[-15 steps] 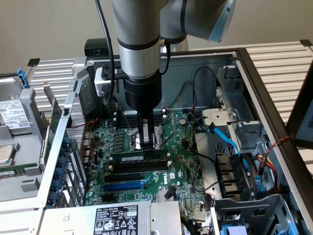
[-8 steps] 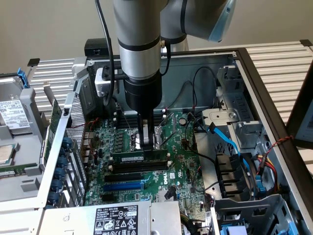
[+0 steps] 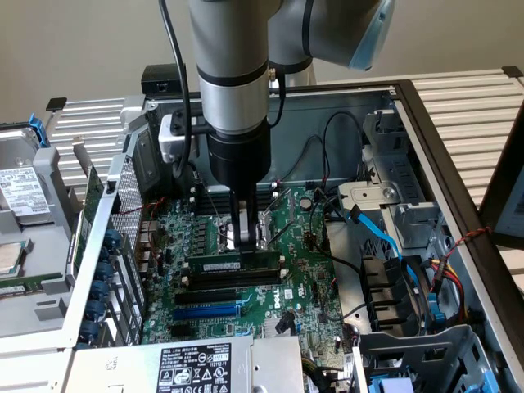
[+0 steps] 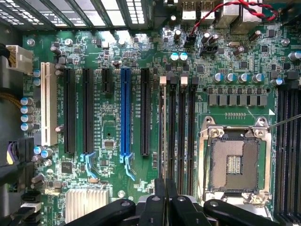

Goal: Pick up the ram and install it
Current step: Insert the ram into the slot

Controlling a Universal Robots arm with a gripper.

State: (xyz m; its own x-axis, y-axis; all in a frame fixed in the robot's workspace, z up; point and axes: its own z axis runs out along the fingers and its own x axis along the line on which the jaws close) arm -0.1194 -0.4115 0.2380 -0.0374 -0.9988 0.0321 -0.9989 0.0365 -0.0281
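The ram [image 3: 221, 266] is a long green stick with a white label. It stands on edge in a black slot on the motherboard [image 3: 303, 278], level along its length. My gripper [image 3: 244, 244] comes straight down on the ram's top edge, a little past its middle, fingers shut on it. In the wrist view the ram [image 4: 162, 132] is seen edge-on as a thin strip in the memory slot nearest the black expansion slots. It runs in under my gripper [image 4: 165, 186], whose two fingers are pressed together over it.
Empty black memory slots [image 4: 181, 132] lie beside the ram, then the open CPU socket [image 4: 235, 162]. A blue slot [image 4: 125, 113] and black slots [image 3: 217, 293] lie on the other side. Blue cables [image 3: 385, 237], a drive cage and the power supply [image 3: 196, 364] crowd the case.
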